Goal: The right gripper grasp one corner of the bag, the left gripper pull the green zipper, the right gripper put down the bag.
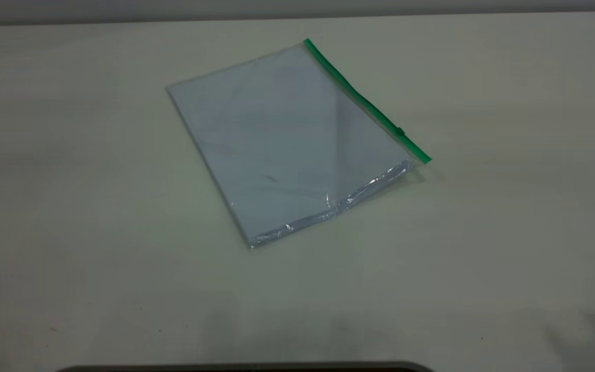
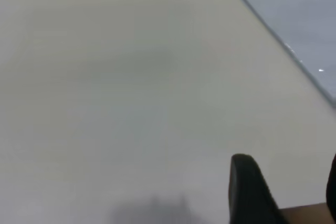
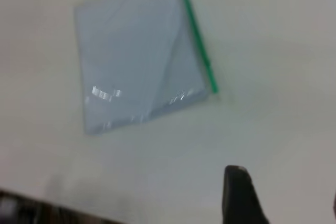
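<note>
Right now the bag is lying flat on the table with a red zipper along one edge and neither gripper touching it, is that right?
Not quite: the zipper is green, not red, as the exterior view shows. The bag does lie on the table, with neither gripper touching it.

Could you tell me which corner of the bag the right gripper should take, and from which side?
Probably the near corner of the bag at the end of the green zipper, just past the slider. That corner sits slightly raised off the table, casting a shadow beneath, so a finger could slip under. Approach from the exterior view's right, where the right gripper waits.
</note>
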